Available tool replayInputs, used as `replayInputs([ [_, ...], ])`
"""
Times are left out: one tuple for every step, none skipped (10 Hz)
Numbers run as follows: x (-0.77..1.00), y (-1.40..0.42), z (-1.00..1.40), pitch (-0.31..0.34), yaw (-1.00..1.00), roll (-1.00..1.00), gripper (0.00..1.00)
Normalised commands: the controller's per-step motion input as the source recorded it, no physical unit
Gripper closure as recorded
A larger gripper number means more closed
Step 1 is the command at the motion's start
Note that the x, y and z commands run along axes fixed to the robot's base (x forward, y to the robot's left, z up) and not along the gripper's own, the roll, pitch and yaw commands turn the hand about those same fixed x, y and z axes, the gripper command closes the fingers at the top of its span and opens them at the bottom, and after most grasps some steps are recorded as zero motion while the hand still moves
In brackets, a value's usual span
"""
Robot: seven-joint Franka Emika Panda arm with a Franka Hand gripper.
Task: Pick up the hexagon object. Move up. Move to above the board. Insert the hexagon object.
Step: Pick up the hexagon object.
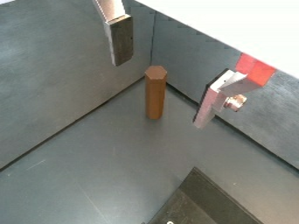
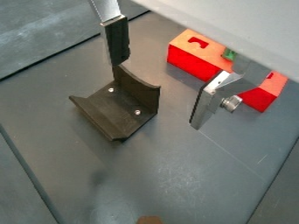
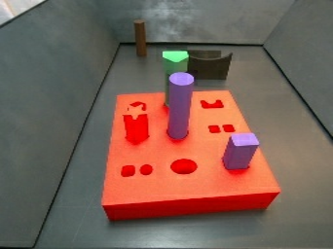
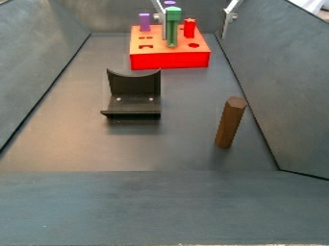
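Gripper [image 1: 163, 74] hangs above the floor with jaws wide apart, nothing between the fingers; in both wrist views the silver plates with dark pads are well separated, one finger [image 1: 121, 41] on one side and the other finger [image 1: 216, 98] across the gap. Hexagon object [image 1: 156, 92] stands upright on the grey floor below the open jaws, roughly between the two fingers in a wrist view, nearer the first finger, not touched by either. In a side view the hexagon object [image 4: 230, 122] stands alone close to the grey side wall, well apart from the board. Same bar shows in a side view as a slim brown post [image 3: 139, 33] at the far end of the bin by the corner. Board [image 3: 182, 160] is a thick red block lying flat, with a tall purple cylinder [image 3: 178, 105] upright in its top, a shorter purple block [image 3: 240, 152] near one edge, and several empty cut-outs. Small green prism [image 3: 174, 57] stands upright in the board, at the side near the fixture [image 3: 211, 65]. In a wrist view the gripper [image 2: 170, 77] is open over the fixture [image 2: 117, 108], board [image 2: 195, 56] seen beyond the far finger. Gripper itself visible in only one of the side views, both open fingers showing at the top frame edge.
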Motion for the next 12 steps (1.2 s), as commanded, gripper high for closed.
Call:
replayInputs([
  [-0.45, 0.38, -0.24, -0.067, 0.00, 0.00, 0.00],
  [-0.60, 0.67, -0.40, -0.056, 0.11, 0.00, 0.00],
  [-0.59, 0.67, -0.53, -0.039, 0.24, 0.00, 0.00],
  [-0.65, 0.52, -0.63, -0.080, 0.30, 0.10, 0.00],
  [-0.69, 0.43, -0.73, -0.104, 0.33, 0.14, 0.00],
  [-0.48, 0.44, -0.83, -0.097, 0.33, 0.08, 0.00],
  [-0.09, 0.57, -0.64, -0.170, 0.24, -0.01, 0.00],
  [0.02, 0.70, -0.52, -0.154, 0.22, -0.09, 0.00],
  [0.04, 0.50, -0.77, -0.136, 0.21, -0.02, 0.00],
  [0.04, 0.03, -0.91, -0.020, 0.12, 0.07, 0.00],
  [0.00, 0.00, -0.55, -0.026, 0.06, 0.00, 0.00],
  [-0.01, -0.07, -0.33, -0.001, 0.12, 0.00, 0.00],
])
